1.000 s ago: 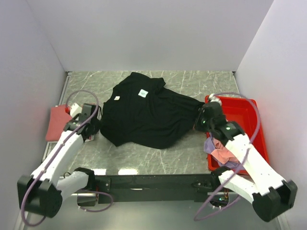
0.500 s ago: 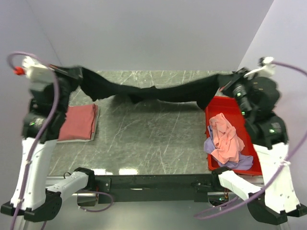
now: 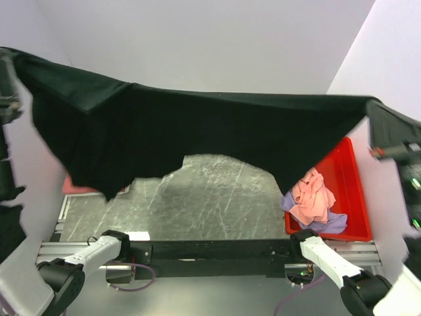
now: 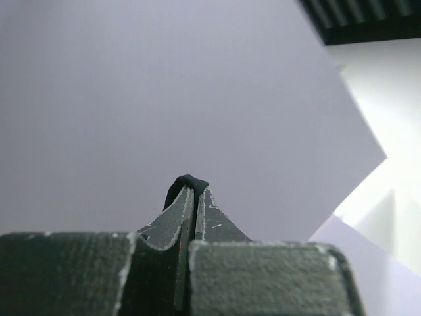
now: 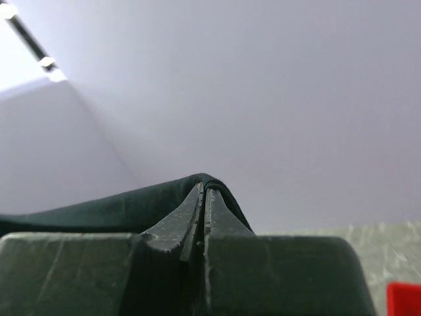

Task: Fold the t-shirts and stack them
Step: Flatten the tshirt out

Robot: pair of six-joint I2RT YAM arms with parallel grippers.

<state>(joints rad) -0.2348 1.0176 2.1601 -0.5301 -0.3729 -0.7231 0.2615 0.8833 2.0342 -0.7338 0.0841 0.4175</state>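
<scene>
At the far left, the left gripper (image 4: 195,192) is raised high, its jaws pinched tight on a small fold of the black t-shirt (image 3: 197,131). A nub of dark cloth pokes up over the fingertips in the left wrist view. From there the black t-shirt hangs stretched wide in the air above the table (image 3: 204,197), spanning from one arm to the other, with its lower edge drooping in an arch over the middle. Under its left part, at the table's left edge, a sliver of a folded salmon-red t-shirt (image 3: 75,187) shows; the rest is hidden. At the right edge stands the red bin (image 3: 345,178), with a crumpled pink t-shirt (image 3: 312,197) lying on a lavender t-shirt (image 3: 327,222) at its near end. At the far right, the right gripper (image 5: 204,187) is clamped on the other end of the black t-shirt — the cloth drapes over its closed tips.
</scene>
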